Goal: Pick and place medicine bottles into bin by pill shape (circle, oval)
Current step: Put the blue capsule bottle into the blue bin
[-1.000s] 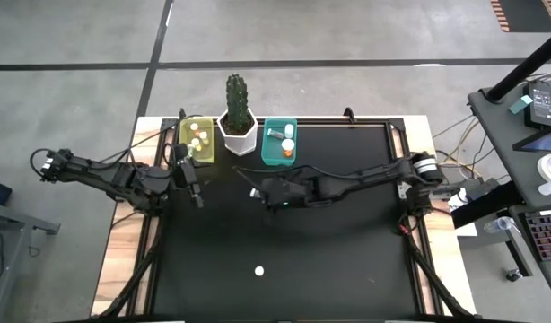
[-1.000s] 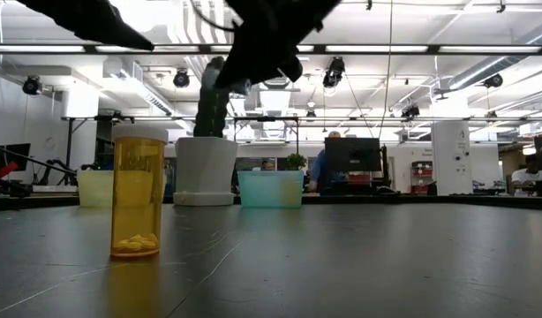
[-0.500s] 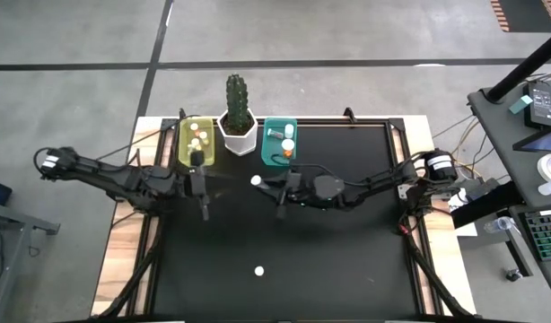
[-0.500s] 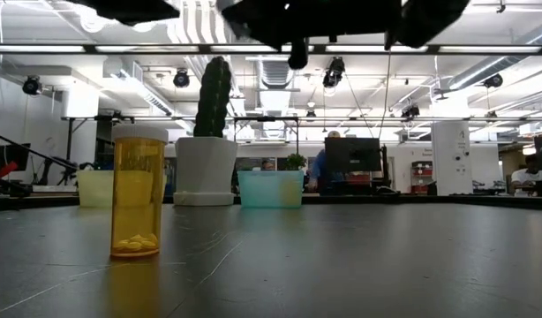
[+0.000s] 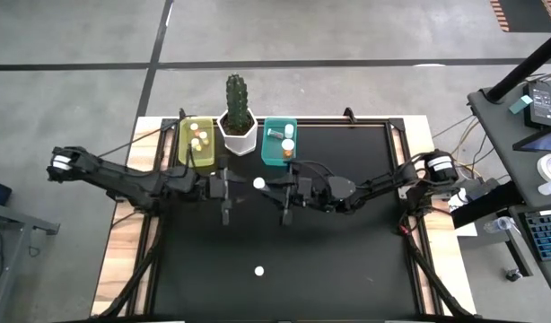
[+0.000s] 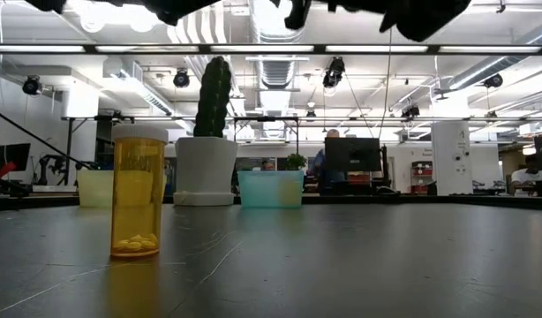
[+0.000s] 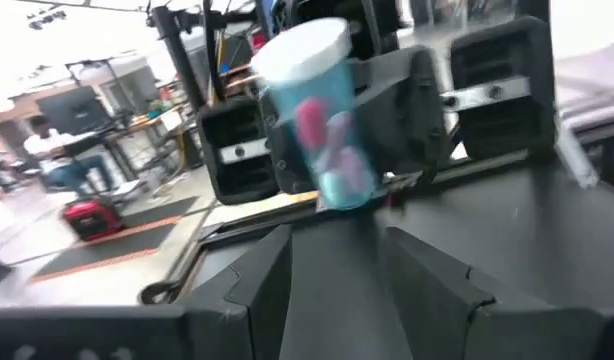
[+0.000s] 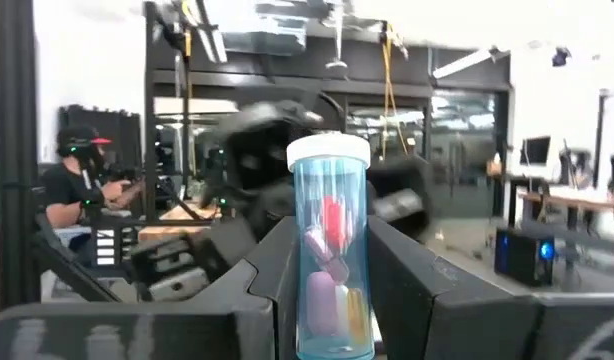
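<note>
My right gripper is shut on a clear blue medicine bottle with a white cap, held high over the table's middle. The bottle's cap also shows in the high view. My left gripper is open and empty. It faces the bottle from the table's left at the same height, and shows in the high view. An orange bottle stands upright on its base near the table's front; its cap shows from above. Several bottles lie in the yellow-green bin and the teal bin. My right gripper pinches the blue bottle's lower body between its two fingers. The fingers come level from the table's right side. The bottle stands upright between them, cap up, lifted clear of the table.
A white hexagonal pot with a cactus stands between the two bins at the table's far edge. The black table top is bare around the orange bottle.
My left gripper has gone toward the table's right, closing on the held bottle. My right gripper has risen with the blue bottle, out of the top of the low view. The orange bottle has stayed where it was.
</note>
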Action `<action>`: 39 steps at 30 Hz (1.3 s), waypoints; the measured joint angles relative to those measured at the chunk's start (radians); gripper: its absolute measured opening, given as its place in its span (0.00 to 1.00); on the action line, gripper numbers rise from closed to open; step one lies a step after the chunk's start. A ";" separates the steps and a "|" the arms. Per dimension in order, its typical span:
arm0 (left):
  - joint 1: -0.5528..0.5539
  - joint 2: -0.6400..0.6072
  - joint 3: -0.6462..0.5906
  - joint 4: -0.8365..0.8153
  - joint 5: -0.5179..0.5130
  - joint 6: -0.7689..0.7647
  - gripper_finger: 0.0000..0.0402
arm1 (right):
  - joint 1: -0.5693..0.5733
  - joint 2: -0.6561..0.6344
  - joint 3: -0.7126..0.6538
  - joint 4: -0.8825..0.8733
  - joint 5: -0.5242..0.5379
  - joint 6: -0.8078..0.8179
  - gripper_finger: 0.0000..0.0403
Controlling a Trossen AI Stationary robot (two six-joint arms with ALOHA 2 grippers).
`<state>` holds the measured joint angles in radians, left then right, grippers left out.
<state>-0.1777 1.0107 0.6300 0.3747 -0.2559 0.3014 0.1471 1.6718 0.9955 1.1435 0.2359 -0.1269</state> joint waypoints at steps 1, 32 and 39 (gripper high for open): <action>0.008 0.014 0.000 0.024 0.029 -0.009 0.36 | 0.007 0.000 0.007 -0.001 0.000 -0.025 0.23; 0.107 0.267 0.000 0.419 0.329 -0.210 0.36 | 0.032 -0.001 0.019 -0.042 0.058 -0.048 0.23; 0.107 0.257 -0.001 0.402 0.333 -0.193 0.36 | 0.032 -0.002 0.016 -0.068 0.071 -0.050 0.23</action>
<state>-0.0704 1.2678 0.6292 0.7765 0.0772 0.1083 0.1791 1.6699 1.0111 1.0750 0.3071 -0.1766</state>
